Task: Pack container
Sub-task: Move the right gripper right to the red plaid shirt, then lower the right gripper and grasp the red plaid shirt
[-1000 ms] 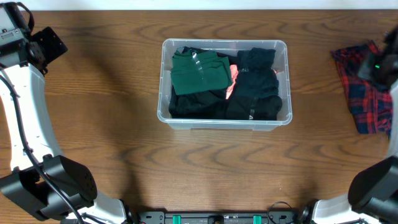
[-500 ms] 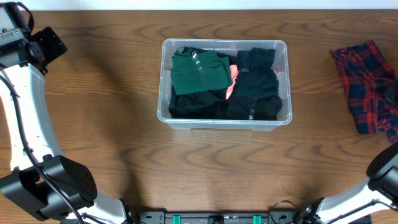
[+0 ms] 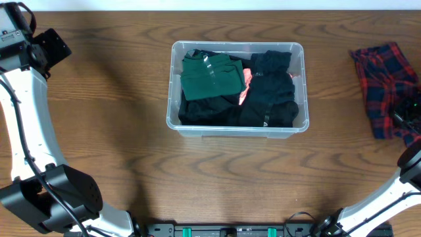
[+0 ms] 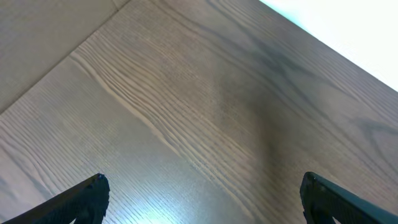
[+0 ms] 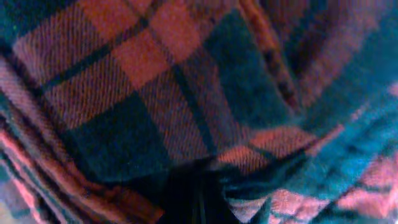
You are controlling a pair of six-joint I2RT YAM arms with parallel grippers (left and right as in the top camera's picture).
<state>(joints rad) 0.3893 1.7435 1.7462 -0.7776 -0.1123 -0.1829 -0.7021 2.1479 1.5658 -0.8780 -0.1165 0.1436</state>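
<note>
Container [image 3: 237,125] centred | left gripper [image 4: 204,186] spread, well left | right gripper [image 3: 406,117] at plaid cloth [image 3: 378,79], state unclear

— Where was the container [image 3: 237,130] set?
— It was placed at the middle of the table [image 3: 112,125], toward the far edge.
— What was held in it?
— Clothes [image 3: 223,113] were packed inside: one garment [image 3: 210,76] at the left rear, a second garment [image 3: 273,92] along the right side.
— And outside?
— A loose cloth [image 3: 378,92] was laid on the table well to the right, apart from the container.
</note>
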